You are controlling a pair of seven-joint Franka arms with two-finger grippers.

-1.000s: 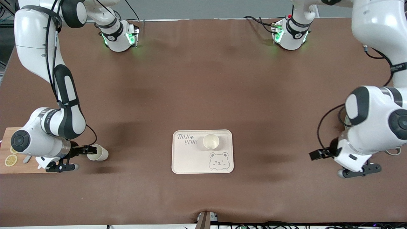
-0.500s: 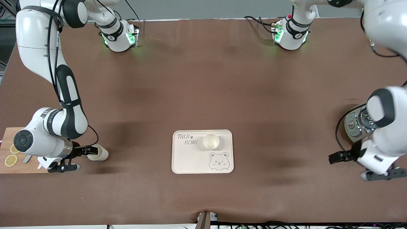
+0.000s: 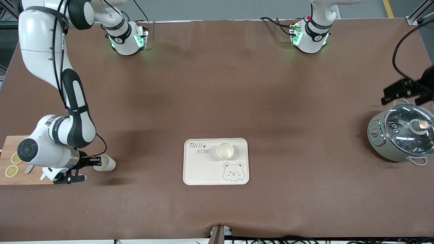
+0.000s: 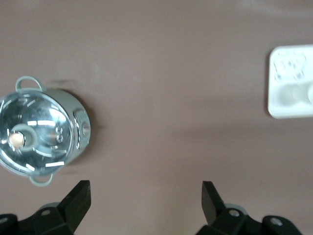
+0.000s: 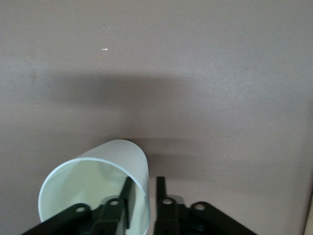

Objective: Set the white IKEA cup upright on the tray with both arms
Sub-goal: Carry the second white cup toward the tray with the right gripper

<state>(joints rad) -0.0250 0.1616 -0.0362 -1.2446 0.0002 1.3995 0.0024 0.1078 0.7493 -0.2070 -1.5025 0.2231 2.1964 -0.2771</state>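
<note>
Your right gripper (image 3: 91, 161) sits low at the table's right-arm end, closing on the rim of a white cup (image 3: 105, 163) lying on its side. In the right wrist view one finger (image 5: 126, 196) is inside the mouth and the other outside, about to pinch the wall; the cup (image 5: 95, 188) looks to rest on the table. From the tray (image 3: 203, 174) this cup is at abt 9 o'clock, well apart, just beside the cutting board (image 3: 8, 179) w/ lemon slices (image 3: 12, 170).

A second cup (image 3: 224, 150) already stands upright on the tray, abt 12 o'clock from the bear drawing (image 3: 233, 172).

Left gripper (image 4: 145, 195) hangs high over the table's left-arm end, fingers wide apart and empty, by the steel pot (image 3: 401, 136); that arm is rising away from the table.

Step in hand, I judge: lift the lying cup & carry it to the tray.

- Rim pinch is thin, so raise slow and check the cup doesn't swing or slip.
- Rotate the wrist so the mouth faces up before lowering.
- Aim for bare tray at abt 8 o'clock from the standing cup, under the lettering; don't knock it.
- Base flat on the tray first, then release.
</note>
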